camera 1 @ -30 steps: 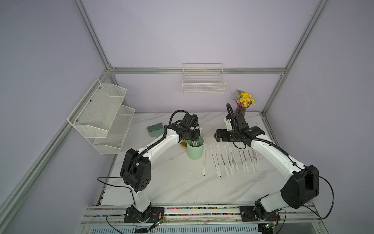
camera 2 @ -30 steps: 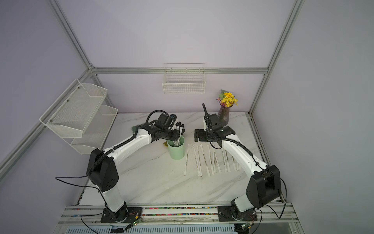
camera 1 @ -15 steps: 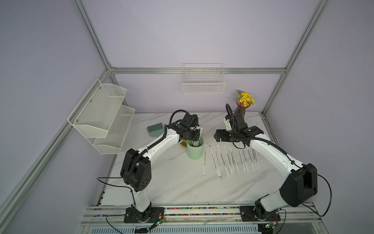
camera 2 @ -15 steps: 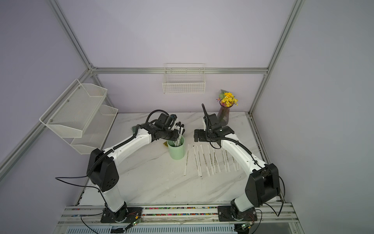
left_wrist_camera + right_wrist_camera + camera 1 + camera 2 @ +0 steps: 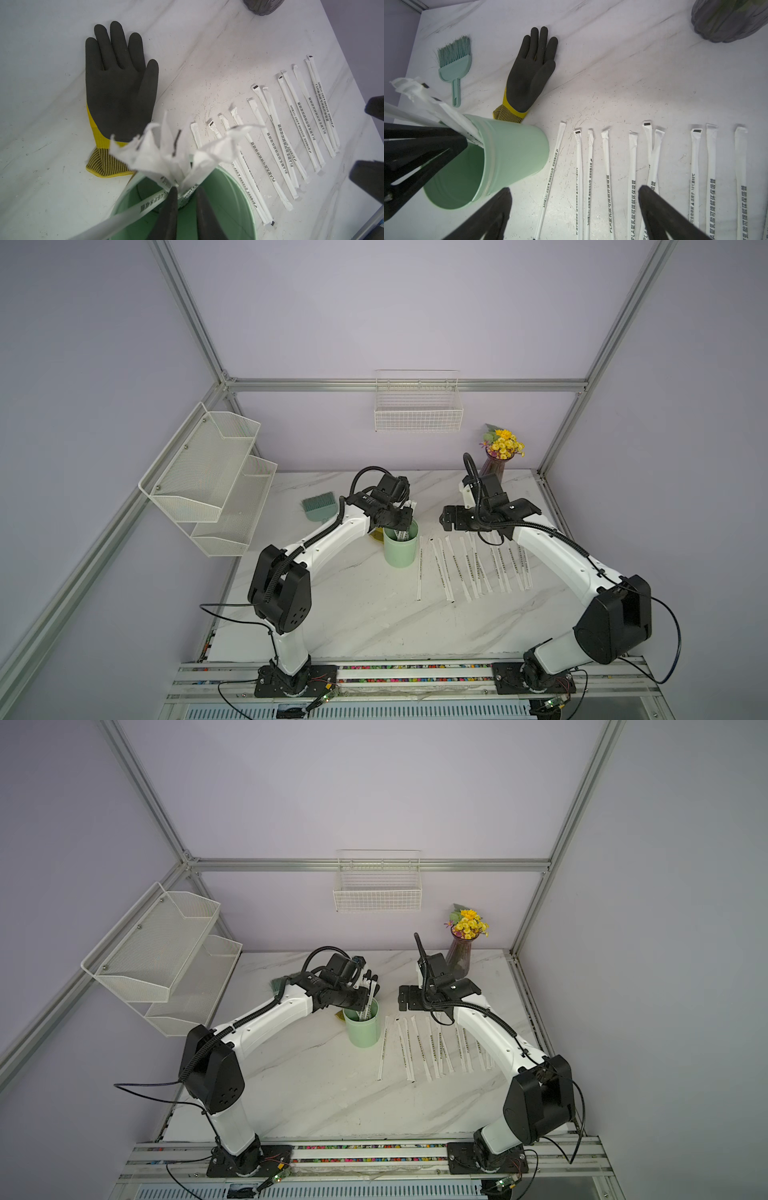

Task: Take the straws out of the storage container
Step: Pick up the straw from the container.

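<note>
Mint-green storage container (image 5: 400, 549) is holding a few straws (image 5: 166, 158), left gripper (image 5: 186, 190) sitting narrow around their tops, clamped or not I cannot tell; the rest are lying rowed beside it; right gripper (image 5: 574, 189) is hanging wide apart; a lift is likely risking a multi-straw snag tipping the unbraced container.

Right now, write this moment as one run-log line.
left gripper: jaws narrow around straws in storage container, grip unclear | right gripper: open, empty

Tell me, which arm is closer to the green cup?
Left. Left fingers are at the mouth of the cup, at its straws; right fingers hover apart, beside it.
</note>
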